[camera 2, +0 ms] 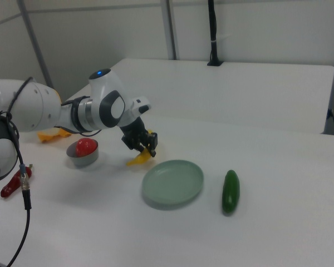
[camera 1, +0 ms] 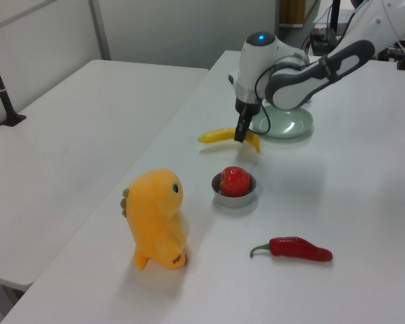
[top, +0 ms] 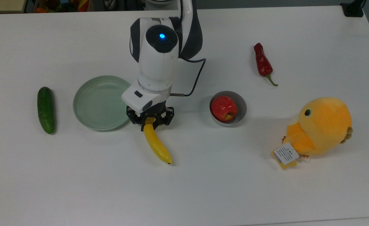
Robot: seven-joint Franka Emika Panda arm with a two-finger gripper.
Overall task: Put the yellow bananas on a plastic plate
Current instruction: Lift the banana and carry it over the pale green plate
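the arm is bent over the table with its wrist turned downward, a blue light lit on its white housing. the gripper (top: 149, 122) (camera 1: 240, 135) (camera 2: 143, 146) is pointed down, and its black fingers (top: 141, 122) are closed on the stem end of the yellow bananas (top: 156, 144) (camera 1: 216, 136) (camera 2: 138, 160), which are held lifted off the table.
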